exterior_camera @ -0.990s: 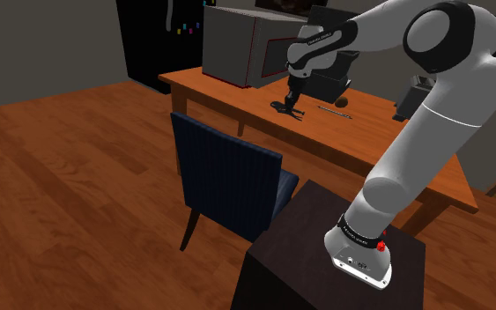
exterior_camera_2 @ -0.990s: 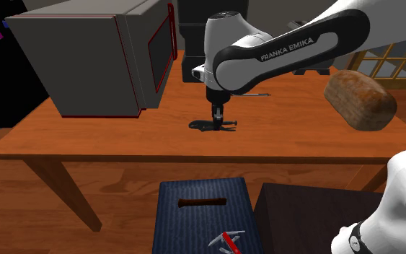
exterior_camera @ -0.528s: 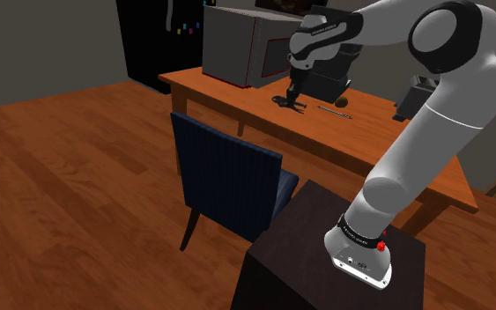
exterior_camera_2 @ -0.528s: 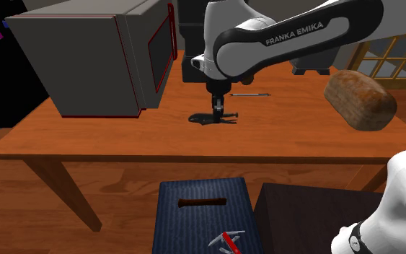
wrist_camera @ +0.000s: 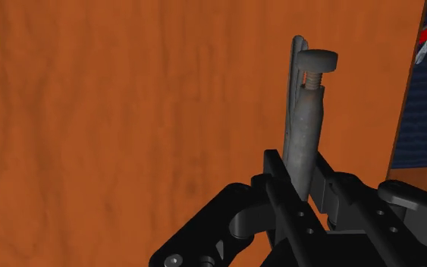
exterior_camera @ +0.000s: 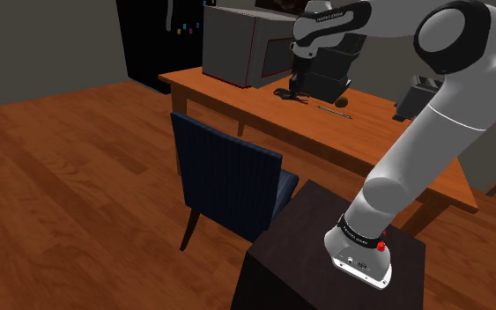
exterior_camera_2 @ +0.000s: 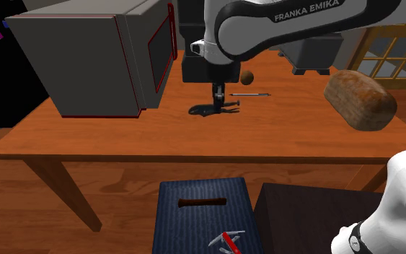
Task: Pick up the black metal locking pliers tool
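Between the black fingers [wrist_camera: 274,174] — locking pliers [wrist_camera: 304,114], clasped.
Closed on the dark grey handles, the gripper [wrist_camera: 301,173] holds the tool just above the orange-brown wooden table [wrist_camera: 128,114], its round-headed adjusting screw pointing away from the hand — a grey microwave [exterior_camera_2: 86,65] stands beyond.

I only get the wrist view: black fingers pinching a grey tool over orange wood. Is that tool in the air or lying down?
Observer: In the second exterior view the pliers hang from the gripper just above the table, their shadow beside them.
Operator: Anything big nearby?
Observer: A grey box with a red-edged door stands on the table, toward that view's left of the gripper.
Operator: And the other side?
Observer: A brown loaf-shaped thing, toward that view's right.
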Motion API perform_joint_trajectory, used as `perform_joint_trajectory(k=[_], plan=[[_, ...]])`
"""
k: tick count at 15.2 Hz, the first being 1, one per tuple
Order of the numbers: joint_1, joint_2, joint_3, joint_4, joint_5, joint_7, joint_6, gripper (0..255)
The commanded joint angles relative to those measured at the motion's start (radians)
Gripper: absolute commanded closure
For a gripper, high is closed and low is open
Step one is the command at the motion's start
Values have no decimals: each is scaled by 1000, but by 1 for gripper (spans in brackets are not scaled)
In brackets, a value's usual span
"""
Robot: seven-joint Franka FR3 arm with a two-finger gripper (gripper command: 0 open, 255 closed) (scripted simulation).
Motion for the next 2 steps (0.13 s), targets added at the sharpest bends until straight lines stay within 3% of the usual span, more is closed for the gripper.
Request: perform_joint_trajectory(k=[1,2], plan=[[-1,-2,-1,13,0,-3,-15,255],[-1,-2,-1,13,0,-3,-15,255]])
